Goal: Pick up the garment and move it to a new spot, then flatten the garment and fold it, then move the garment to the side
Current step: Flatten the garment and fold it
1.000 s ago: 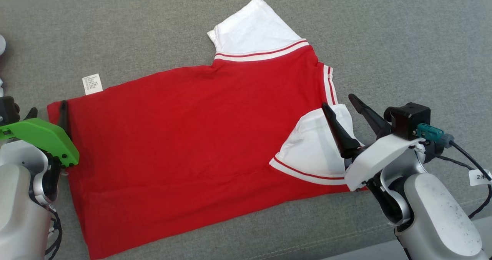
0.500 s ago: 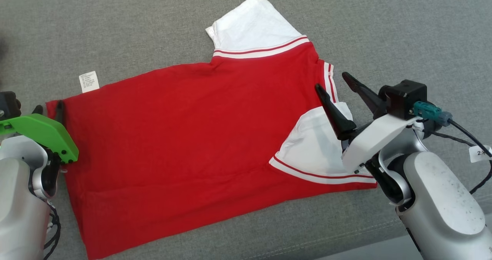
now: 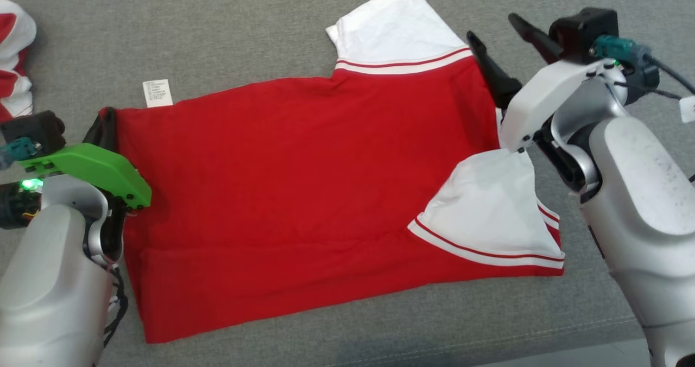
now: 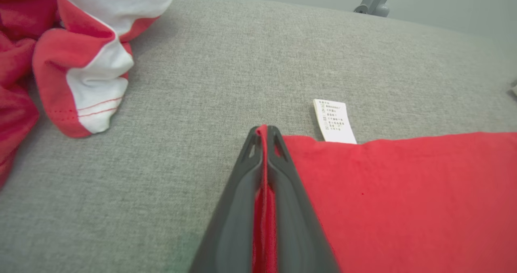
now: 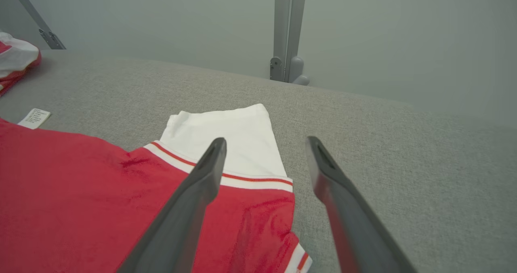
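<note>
In the head view, a red T-shirt [image 3: 304, 182] with white sleeves is seen spread flat on the grey fabric-covered desk [image 3: 217, 25]; its hem corner near the care label [image 3: 157, 93] is pinched by the left gripper [image 3: 106, 121], and the right gripper [image 3: 491, 26] is held wide apart at the far sleeve seam. In the left wrist view, the dark fingers [image 4: 242, 192] are shown pressed together on a fold of red cloth, and a crumpled red-and-white garment [image 4: 80, 63] is seen well apart at the upper left. In the right wrist view, the other pair is seen spread over the red shoulder and white sleeve with nothing gripped, and a grey metal post [image 5: 288, 30] is seen beyond the desk.
</note>
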`<state>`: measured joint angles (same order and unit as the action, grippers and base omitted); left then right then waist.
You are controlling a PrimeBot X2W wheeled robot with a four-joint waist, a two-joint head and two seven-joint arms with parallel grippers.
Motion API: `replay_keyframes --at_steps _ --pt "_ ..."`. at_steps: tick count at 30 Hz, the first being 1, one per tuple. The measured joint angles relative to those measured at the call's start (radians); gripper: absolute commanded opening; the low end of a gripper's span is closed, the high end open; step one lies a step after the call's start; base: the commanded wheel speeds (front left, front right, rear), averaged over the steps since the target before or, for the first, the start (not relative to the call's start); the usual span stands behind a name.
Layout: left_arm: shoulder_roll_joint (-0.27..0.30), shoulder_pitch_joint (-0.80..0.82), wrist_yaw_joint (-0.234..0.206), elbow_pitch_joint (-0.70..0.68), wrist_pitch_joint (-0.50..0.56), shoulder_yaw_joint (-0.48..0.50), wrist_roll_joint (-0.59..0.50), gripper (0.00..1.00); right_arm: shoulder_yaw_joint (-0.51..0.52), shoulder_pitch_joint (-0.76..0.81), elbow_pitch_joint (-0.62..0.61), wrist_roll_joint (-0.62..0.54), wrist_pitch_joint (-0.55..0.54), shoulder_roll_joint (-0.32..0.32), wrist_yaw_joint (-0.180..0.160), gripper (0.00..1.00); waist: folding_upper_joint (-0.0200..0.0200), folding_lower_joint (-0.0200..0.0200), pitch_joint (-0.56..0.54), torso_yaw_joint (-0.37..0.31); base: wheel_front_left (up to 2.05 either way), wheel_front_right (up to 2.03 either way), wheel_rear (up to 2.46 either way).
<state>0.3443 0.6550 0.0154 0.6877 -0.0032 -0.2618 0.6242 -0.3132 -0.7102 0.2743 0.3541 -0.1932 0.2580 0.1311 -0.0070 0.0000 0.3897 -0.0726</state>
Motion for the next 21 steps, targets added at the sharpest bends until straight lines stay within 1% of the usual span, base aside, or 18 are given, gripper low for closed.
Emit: replay_keyframes --at_steps 5,10,13,16,21 --pt "-0.066 -0.003 0.008 -0.053 -0.088 -0.026 -0.007 0.00 0.044 -0.138 0.147 -0.030 -0.038 0.006 0.000 1.00 0.0000 0.0000 0.015 0.063 0.00 0.00 0.00" --pt "-0.121 0.001 0.010 -0.079 -0.128 -0.062 -0.021 0.00 0.096 -0.282 0.300 -0.060 -0.092 0.003 0.000 1.00 0.0000 0.0001 0.040 0.136 0.00 0.00 0.00" --pt "-0.157 0.015 0.005 -0.081 -0.153 -0.077 -0.031 0.00 0.117 -0.356 0.400 -0.084 -0.129 -0.002 0.000 1.00 0.0000 0.0000 0.061 0.179 0.00 0.00 0.00" --pt "-0.197 0.033 0.010 -0.074 -0.175 -0.092 -0.031 0.00 0.137 -0.416 0.492 -0.110 -0.160 -0.010 0.000 1.00 0.0000 0.0000 0.087 0.217 0.00 0.00 0.00" --pt "-0.230 0.061 0.020 -0.048 -0.201 -0.113 -0.033 0.00 0.158 -0.477 0.613 -0.134 -0.188 -0.008 0.000 1.00 0.0000 0.0001 0.131 0.273 0.00 0.00 0.00"
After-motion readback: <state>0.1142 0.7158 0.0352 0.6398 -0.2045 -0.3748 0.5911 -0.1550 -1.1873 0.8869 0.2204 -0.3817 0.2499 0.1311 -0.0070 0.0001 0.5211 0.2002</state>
